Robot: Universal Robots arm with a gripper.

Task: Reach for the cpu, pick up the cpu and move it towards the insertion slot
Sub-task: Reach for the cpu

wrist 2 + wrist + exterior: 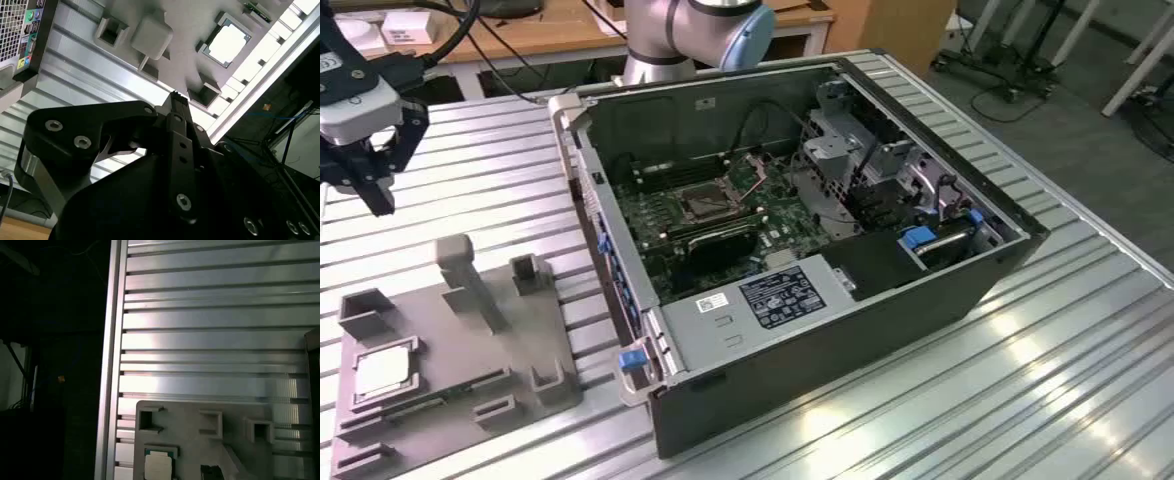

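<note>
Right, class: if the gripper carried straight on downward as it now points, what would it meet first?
The gripper would probably meet the slatted table, near the grey fixture holding the cpu; depth is unclear.

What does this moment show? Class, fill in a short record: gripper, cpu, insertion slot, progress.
gripper: gripper hangs above the slatted table, apart from the cpu
cpu: silvery face up, lying in the grey holder at the exterior view's lower left
insertion slot: insertion slot sits on the motherboard inside the open computer case
progress: cpu not yet picked up
</note>
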